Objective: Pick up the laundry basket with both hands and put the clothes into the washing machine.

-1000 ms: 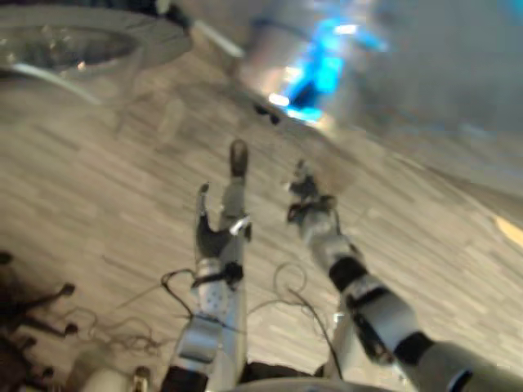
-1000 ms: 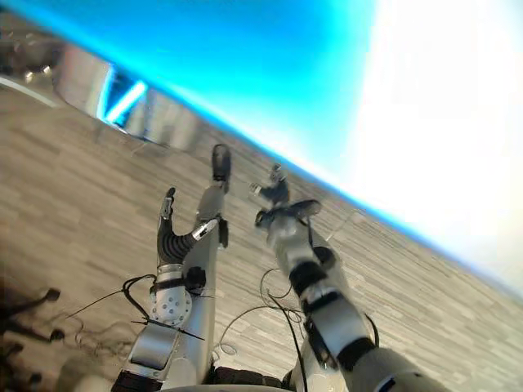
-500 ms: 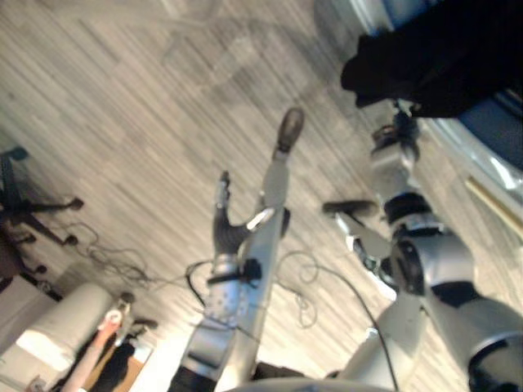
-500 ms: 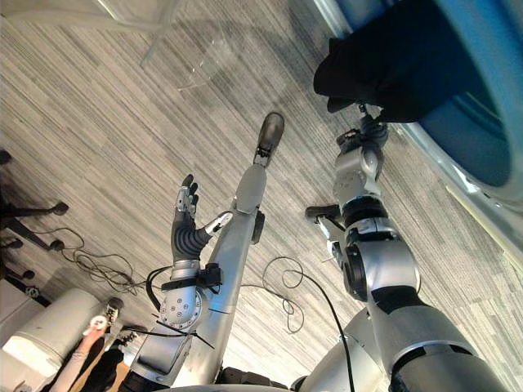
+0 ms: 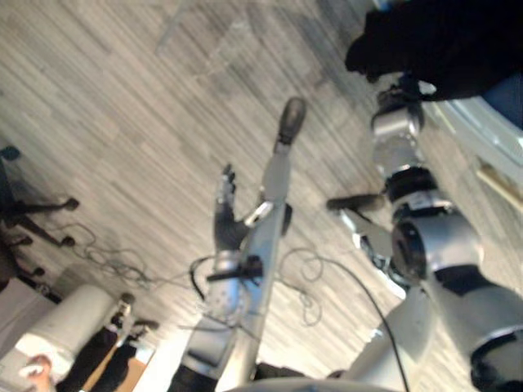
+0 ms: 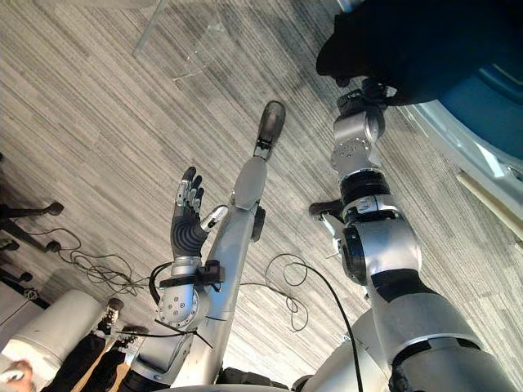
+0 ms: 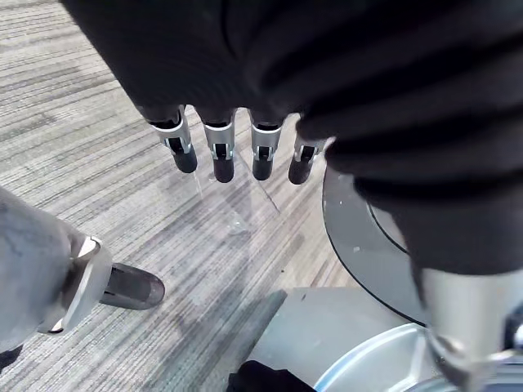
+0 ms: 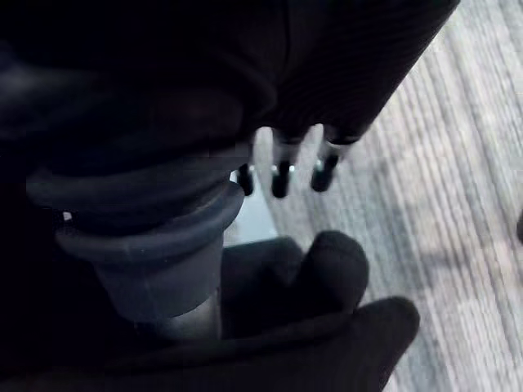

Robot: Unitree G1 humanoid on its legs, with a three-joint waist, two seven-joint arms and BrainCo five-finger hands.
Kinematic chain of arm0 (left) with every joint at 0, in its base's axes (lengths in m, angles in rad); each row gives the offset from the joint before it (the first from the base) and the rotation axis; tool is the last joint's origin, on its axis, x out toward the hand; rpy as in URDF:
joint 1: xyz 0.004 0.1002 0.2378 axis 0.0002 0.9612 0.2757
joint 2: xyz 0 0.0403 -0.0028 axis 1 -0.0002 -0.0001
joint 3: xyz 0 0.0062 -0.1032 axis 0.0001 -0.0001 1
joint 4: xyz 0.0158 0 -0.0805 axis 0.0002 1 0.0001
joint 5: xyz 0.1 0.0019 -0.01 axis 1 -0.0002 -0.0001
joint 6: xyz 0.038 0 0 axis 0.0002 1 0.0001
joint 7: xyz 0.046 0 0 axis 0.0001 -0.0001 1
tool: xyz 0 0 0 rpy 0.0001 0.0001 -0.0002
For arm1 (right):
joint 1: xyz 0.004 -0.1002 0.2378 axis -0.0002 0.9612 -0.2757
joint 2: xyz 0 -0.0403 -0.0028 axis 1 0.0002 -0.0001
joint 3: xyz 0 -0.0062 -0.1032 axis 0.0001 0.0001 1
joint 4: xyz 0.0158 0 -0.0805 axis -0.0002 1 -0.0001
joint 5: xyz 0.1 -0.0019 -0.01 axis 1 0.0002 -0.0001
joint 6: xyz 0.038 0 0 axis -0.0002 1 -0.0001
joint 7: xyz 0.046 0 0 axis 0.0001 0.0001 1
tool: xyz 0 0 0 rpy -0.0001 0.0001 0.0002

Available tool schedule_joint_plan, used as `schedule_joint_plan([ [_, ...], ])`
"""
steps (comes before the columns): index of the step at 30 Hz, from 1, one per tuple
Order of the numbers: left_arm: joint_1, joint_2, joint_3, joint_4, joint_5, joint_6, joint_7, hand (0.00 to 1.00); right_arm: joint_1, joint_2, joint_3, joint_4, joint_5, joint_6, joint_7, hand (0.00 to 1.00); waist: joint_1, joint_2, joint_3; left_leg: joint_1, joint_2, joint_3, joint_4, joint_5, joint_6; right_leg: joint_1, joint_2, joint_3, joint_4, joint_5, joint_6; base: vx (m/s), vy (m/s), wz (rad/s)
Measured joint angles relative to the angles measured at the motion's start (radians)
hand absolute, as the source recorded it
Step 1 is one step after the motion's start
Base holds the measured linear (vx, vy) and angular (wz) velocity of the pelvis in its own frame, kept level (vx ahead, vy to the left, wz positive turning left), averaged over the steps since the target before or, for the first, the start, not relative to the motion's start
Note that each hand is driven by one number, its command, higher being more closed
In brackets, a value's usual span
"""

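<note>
Clothes [image 6: 409,41], a dark bundle, lie right against the right hand [image 8: 281,171] at the rim of the washing machine [image 6: 486,102]; we cannot tell whether it has hold of them. Left hand [image 6: 186,219] is spread straight and empty, well apart from the bundle. We judge loading is the step in hand; next, the bundle must go past that rim.

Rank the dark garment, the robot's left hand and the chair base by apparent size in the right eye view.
1. dark garment, clearly largest.
2. left hand and chair base: look alike; the chair base is cut off at the view's edge, so I would not rank them.
</note>
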Motion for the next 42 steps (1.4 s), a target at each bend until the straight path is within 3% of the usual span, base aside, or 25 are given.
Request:
schedule_joint_plan([
  [1, 0.000, 0.000, 0.008, 0.000, -0.009, -0.001, -0.005, 0.00, 0.001, 0.016, -0.013, -0.023, 0.008, -0.009, -0.003, 1.00, -0.002, 0.000, 0.000, 0.000, 0.002, -0.001, 0.003, 0.001, -0.001, 0.000, 0.000, 0.001, 0.004, 0.000, 0.000, -0.04, -0.053, -0.15],
  [6, -0.005, 0.001, 0.038, 0.003, -0.019, -0.001, -0.018, 0.00, 0.005, 0.085, -0.067, -0.129, 0.084, -0.077, -0.020, 1.00, -0.010, 0.005, 0.004, 0.014, 0.014, -0.005, 0.013, 0.016, -0.005, 0.022, 0.007, -0.005, 0.015, 0.002, -0.009, -0.03, -0.049, -0.09],
  [7, -0.007, -0.003, 0.036, 0.009, -0.019, -0.001, -0.019, 0.00, 0.011, 0.099, -0.070, -0.168, 0.114, -0.123, -0.016, 1.00, -0.010, 0.008, 0.005, 0.041, 0.021, -0.003, -0.003, 0.015, -0.008, 0.052, 0.013, -0.016, 0.010, 0.002, -0.009, -0.05, -0.074, -0.01],
  [9, -0.011, -0.003, 0.022, 0.034, -0.019, -0.001, -0.024, 0.00, 0.032, 0.145, -0.056, -0.239, 0.164, -0.160, -0.021, 1.00, -0.003, 0.009, 0.004, 0.095, 0.042, 0.020, -0.029, 0.021, -0.009, 0.095, 0.024, -0.016, -0.004, -0.002, -0.009, -0.07, -0.098, 0.01],
  [10, -0.012, -0.003, 0.012, 0.043, -0.019, -0.001, -0.035, 0.00, 0.057, 0.167, -0.056, -0.281, 0.198, -0.206, -0.020, 1.00, 0.018, 0.009, 0.003, 0.129, 0.062, 0.037, -0.050, 0.020, -0.009, 0.117, 0.035, -0.011, -0.020, -0.003, -0.008, -0.07, -0.121, -0.04],
  [12, -0.013, 0.005, 0.014, 0.043, -0.018, -0.002, -0.040, 0.00, 0.077, 0.201, -0.056, -0.345, 0.228, -0.264, -0.004, 1.00, 0.023, 0.009, 0.003, 0.167, 0.071, 0.047, -0.103, 0.019, -0.010, 0.132, 0.048, -0.011, -0.044, -0.003, -0.007, -0.07, -0.118, -0.02],
  [14, -0.023, 0.016, 0.017, 0.049, -0.018, 0.000, -0.041, 0.00, 0.076, 0.221, -0.041, -0.532, 0.239, -0.375, 0.078, 1.00, 0.026, 0.008, 0.003, 0.191, 0.089, 0.063, -0.142, 0.018, -0.011, 0.143, 0.074, -0.016, -0.076, -0.002, -0.006, -0.06, -0.111, -0.06],
  [17, -0.024, 0.021, 0.015, 0.068, -0.017, 0.003, -0.041, 0.00, 0.054, 0.175, -0.047, -0.739, 0.231, -0.485, 0.193, 1.00, 0.016, 0.006, 0.002, 0.239, 0.107, 0.069, -0.162, 0.019, -0.011, 0.184, 0.093, -0.016, -0.096, 0.008, -0.002, -0.04, -0.077, -0.07],
  [20, -0.016, 0.049, 0.007, 0.082, -0.015, 0.007, -0.041, 0.00, 0.139, 0.218, -0.049, -0.746, 0.226, -0.542, 0.227, 1.00, 0.019, -0.035, -0.042, 0.269, 0.117, 0.082, -0.183, 0.019, -0.011, 0.198, 0.116, -0.009, -0.128, 0.016, -0.005, -0.02, -0.099, -0.15],
  [21, -0.016, 0.053, 0.002, 0.088, -0.015, 0.010, -0.043, 0.00, 0.152, 0.266, -0.077, -0.779, 0.231, -0.570, 0.215, 1.00, 0.015, -0.035, -0.043, 0.285, 0.119, 0.082, -0.182, 0.019, -0.010, 0.213, 0.119, -0.007, -0.131, 0.016, -0.005, 0.01, -0.117, -0.06],
  [23, -0.013, 0.052, -0.011, 0.096, -0.015, 0.016, -0.044, 0.00, 0.162, 0.275, -0.087, -0.780, 0.229, -0.588, 0.197, 1.00, 0.016, -0.036, -0.043, 0.296, 0.119, 0.084, -0.180, 0.027, -0.005, 0.221, 0.120, -0.001, -0.132, 0.018, -0.008, 0.00, -0.099, -0.04],
  [24, -0.006, 0.051, -0.015, 0.096, -0.015, 0.022, -0.046, 0.00, 0.180, 0.291, -0.083, -0.781, 0.221, -0.592, 0.184, 0.00, 0.018, -0.036, -0.043, 0.302, 0.121, 0.083, -0.175, 0.056, 0.002, 0.226, 0.123, 0.002, -0.130, 0.020, -0.013, 0.01, -0.096, -0.07],
  [28, -0.003, 0.050, -0.014, 0.113, -0.015, 0.025, -0.061, 0.00, 0.187, 0.338, -0.097, -0.802, 0.185, -0.650, 0.129, 0.00, 0.014, -0.036, -0.043, 0.308, 0.121, 0.091, -0.160, 0.062, -0.001, 0.235, 0.117, 0.008, -0.135, 0.022, -0.015, 0.01, -0.098, 0.02],
  [30, -0.002, 0.050, -0.013, 0.119, -0.015, 0.025, -0.062, 0.00, 0.189, 0.338, -0.121, -0.779, 0.148, -0.655, 0.079, 0.00, 0.015, -0.036, -0.043, 0.317, 0.120, 0.090, -0.160, 0.062, -0.001, 0.247, 0.117, 0.007, -0.138, 0.022, -0.014, -0.02, -0.078, 0.01],
  [32, 0.000, 0.050, -0.010, 0.140, -0.015, 0.023, -0.063, 0.00, 0.184, 0.312, -0.145, -0.699, 0.042, -0.627, -0.044, 0.00, 0.015, -0.036, -0.043, 0.337, 0.123, 0.089, -0.169, 0.054, 0.000, 0.260, 0.120, 0.008, -0.141, 0.020, -0.012, -0.05, -0.066, -0.04],
  [33, 0.002, 0.049, -0.009, 0.145, -0.015, 0.023, -0.063, 0.00, 0.181, 0.301, -0.146, -0.679, 0.022, -0.613, -0.064, 0.00, 0.015, -0.036, -0.043, 0.340, 0.124, 0.089, -0.172, 0.053, -0.002, 0.261, 0.122, 0.010, -0.142, 0.021, -0.010, -0.09, -0.063, -0.14],
  [34, 0.005, 0.047, -0.004, 0.160, -0.015, 0.024, -0.063, 0.00, 0.180, 0.269, -0.144, -0.643, -0.021, -0.546, -0.099, 0.00, 0.012, -0.036, -0.043, 0.349, 0.127, 0.093, -0.183, 0.053, -0.002, 0.258, 0.124, 0.015, -0.145, 0.024, -0.006, -0.08, -0.047, -0.14],
  [36, 0.008, 0.043, 0.004, 0.163, -0.015, 0.025, -0.063, 0.00, 0.178, 0.233, -0.133, -0.605, -0.045, -0.465, -0.101, 0.00, 0.010, -0.036, -0.043, 0.355, 0.135, 0.099, -0.201, 0.052, -0.003, 0.255, 0.133, 0.018, -0.157, 0.031, 0.005, -0.09, -0.034, -0.19],
  [37, 0.006, 0.039, 0.017, 0.164, -0.015, 0.026, -0.063, 0.00, 0.177, 0.204, -0.100, -0.584, -0.052, -0.411, -0.099, 0.00, 0.006, -0.042, -0.045, 0.353, 0.138, 0.112, -0.207, 0.024, -0.025, 0.244, 0.140, 0.022, -0.181, 0.036, 0.010, -0.09, -0.022, -0.35],
  [38, 0.006, 0.029, 0.035, 0.172, -0.015, 0.028, -0.062, 0.00, 0.191, 0.191, -0.063, -0.564, -0.067, -0.358, -0.094, 0.00, -0.001, -0.048, -0.047, 0.328, 0.134, 0.108, -0.088, 0.016, -0.004, 0.241, 0.141, 0.020, -0.194, 0.037, 0.012, -0.07, -0.021, -0.43],
  [39, 0.006, 0.027, 0.042, 0.175, -0.016, 0.032, -0.061, 0.00, 0.211, 0.191, -0.044, -0.558, -0.076, -0.336, -0.083, 0.00, -0.004, -0.049, -0.047, 0.328, 0.136, 0.110, -0.074, -0.016, 0.019, 0.242, 0.143, 0.017, -0.205, 0.042, 0.019, -0.01, -0.027, -0.60],
  [40, 0.011, 0.021, 0.060, 0.174, -0.021, 0.036, -0.060, 0.00, 0.263, 0.202, 0.010, -0.543, -0.087, -0.293, -0.046, 0.00, -0.020, -0.054, -0.049, 0.343, 0.156, 0.127, -0.089, -0.021, 0.019, 0.245, 0.154, 0.017, -0.222, 0.072, 0.042, -0.01, -0.035, -0.50],
  [42, 0.011, 0.022, 0.077, 0.173, -0.051, 0.040, -0.057, 0.00, 0.420, 0.239, 0.113, -0.504, -0.128, -0.218, 0.019, 0.00, -0.049, -0.073, -0.061, 0.384, 0.167, 0.161, -0.137, -0.021, 0.019, 0.254, 0.175, 0.031, -0.281, 0.114, 0.046, -0.02, -0.041, -0.38],
])
